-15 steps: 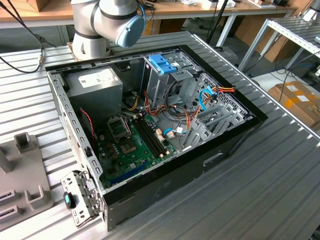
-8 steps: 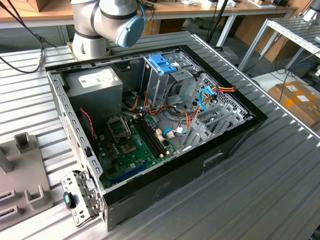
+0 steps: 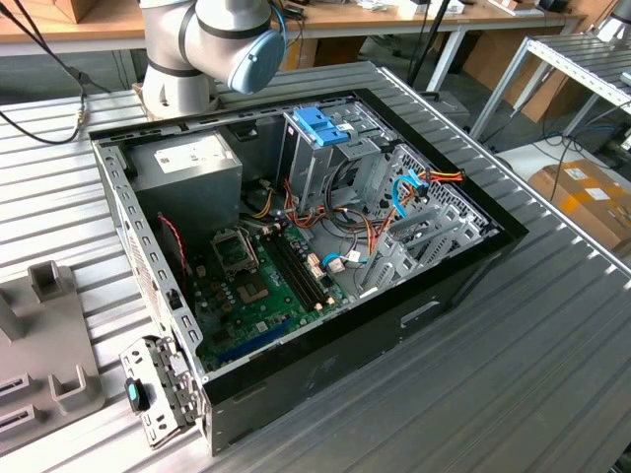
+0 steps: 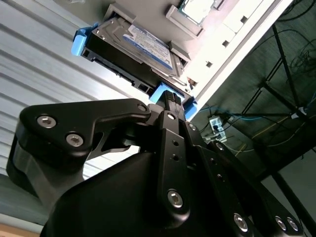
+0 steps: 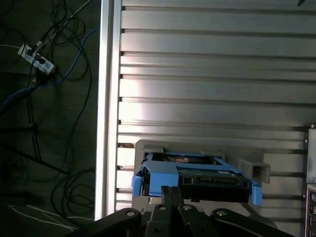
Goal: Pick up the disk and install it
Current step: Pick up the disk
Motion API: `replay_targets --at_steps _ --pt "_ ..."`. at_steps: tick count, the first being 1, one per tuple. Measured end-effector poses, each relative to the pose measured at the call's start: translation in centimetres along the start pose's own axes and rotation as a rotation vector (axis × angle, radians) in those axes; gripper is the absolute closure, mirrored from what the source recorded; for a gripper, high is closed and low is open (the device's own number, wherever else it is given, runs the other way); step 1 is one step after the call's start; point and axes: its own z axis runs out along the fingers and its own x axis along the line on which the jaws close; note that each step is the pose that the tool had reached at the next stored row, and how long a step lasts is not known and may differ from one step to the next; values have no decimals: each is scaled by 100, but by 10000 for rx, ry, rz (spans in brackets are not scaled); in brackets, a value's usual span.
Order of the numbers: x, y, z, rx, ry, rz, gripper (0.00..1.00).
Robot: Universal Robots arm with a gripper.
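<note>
Second wrist view: tool narrow, shut on nothing near disk's blue rail.
Disk risk: thin edge to hold; may tilt or slip leaving holder.

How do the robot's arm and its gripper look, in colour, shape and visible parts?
In the exterior view the arm is made of thick silver-grey cylindrical joints, with a round light-blue cap on one joint. In both wrist views the gripper is matte black, built from flat angular links joined by silver socket-head screws.
</note>
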Motion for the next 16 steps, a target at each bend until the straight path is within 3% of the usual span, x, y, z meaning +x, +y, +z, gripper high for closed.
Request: replay_targets --at_steps 10,16 --pt "0 0 0 19 -8 -877 89" --pt "0 0 0 20 -8 -915 89"
